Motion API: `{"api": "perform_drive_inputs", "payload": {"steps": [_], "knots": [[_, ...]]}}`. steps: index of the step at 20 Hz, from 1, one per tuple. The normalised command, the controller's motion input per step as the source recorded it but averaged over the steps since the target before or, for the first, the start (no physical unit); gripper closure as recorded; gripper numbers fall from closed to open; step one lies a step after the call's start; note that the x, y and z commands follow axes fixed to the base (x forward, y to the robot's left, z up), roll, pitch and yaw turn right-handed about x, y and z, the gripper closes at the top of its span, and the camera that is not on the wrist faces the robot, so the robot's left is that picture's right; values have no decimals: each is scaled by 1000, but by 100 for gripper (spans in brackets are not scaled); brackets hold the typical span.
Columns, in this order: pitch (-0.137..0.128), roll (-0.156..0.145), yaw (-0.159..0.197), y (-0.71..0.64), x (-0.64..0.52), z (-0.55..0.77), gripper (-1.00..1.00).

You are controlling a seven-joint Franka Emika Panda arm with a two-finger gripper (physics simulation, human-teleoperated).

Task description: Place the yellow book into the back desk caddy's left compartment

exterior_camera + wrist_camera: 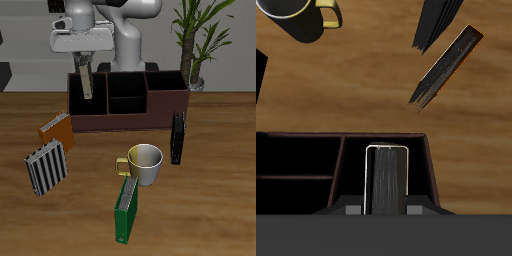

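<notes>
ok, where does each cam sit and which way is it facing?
Exterior: in front of the table and above it, facing back at the long dark brown desk caddy; shows the white arm and gripper.
Wrist: on the gripper, looking straight down into the caddy's left compartment; only the jaws show, holding the thin grey-tan book.
Shared: caddy, held book, white mug with yellow handle, orange book.

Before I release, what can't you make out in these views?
- yellow book, lower end: hidden inside the left compartment in the wrist view, behind the back desk caddy wall in the exterior view; floor contact unknown.
- gripper: fingertips cut off at the wrist view's edge, too small in the exterior view; grip unclear.
- striped book: cut by the wrist view's edge.
</notes>
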Motion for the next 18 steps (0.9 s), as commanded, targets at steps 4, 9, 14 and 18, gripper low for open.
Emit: {"api": "perform_drive_inputs", "payload": {"steps": [4,9,14,18], "knots": [[32,14,13,31,-1,-266,100],[58,-14,-21,-62,114,-337,100],[50,-6,0,-19,100,-286,100],[64,-4,18,21,170,-340,100]]}}
